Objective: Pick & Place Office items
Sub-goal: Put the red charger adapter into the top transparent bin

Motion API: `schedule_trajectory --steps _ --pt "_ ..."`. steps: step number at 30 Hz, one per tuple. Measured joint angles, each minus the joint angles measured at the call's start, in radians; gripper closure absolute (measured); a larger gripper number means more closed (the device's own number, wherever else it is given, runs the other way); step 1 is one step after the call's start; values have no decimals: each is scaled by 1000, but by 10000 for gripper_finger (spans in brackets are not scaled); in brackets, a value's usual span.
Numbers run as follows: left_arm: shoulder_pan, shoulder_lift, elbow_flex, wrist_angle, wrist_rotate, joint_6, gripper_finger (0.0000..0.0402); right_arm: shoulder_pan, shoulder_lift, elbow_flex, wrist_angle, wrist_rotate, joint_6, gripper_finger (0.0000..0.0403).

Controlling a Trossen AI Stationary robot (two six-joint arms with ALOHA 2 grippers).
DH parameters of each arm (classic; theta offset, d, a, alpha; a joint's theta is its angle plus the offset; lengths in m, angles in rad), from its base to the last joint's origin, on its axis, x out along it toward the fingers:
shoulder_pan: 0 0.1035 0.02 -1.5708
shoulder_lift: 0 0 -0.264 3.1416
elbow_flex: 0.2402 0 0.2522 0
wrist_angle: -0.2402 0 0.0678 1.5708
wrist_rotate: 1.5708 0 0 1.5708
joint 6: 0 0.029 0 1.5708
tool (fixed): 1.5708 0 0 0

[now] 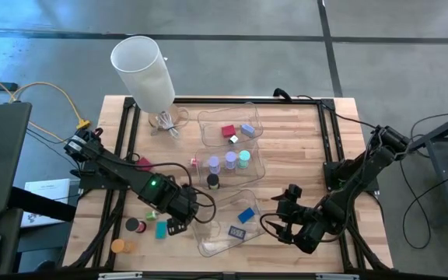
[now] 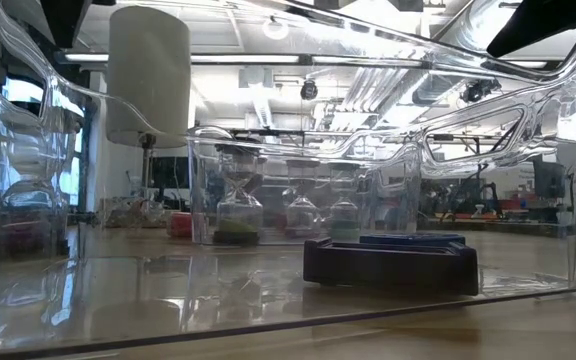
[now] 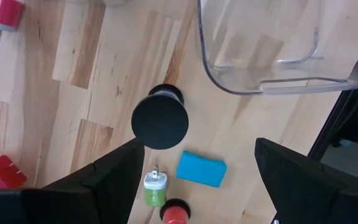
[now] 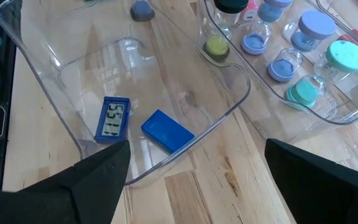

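Over the table's near left, the left gripper (image 1: 179,225) hangs wide open and empty above loose office items, a black cylinder (image 3: 160,122) and teal rectangle (image 3: 201,168), apparently choosing one; next comes lowering and closing, while the open right gripper (image 1: 286,220) waits beside the near tray (image 1: 249,196).

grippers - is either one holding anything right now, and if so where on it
Nothing is held. The left gripper hangs open above the black cylinder and the flat teal piece. The right gripper is open over the clear tray's edge.
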Motion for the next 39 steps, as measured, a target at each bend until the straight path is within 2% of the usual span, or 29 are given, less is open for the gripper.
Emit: schedule_trajectory --steps 11,26,39 --pt "-8 0 -1 44 -52 -25 81 0 0 0 0 0 1 41" --pt "-6 0 -1 46 -52 -5 80 0 0 0 0 0 1 41" --pt "-6 0 -1 140 -52 -5 80 0 0 0 0 -4 -3 41"
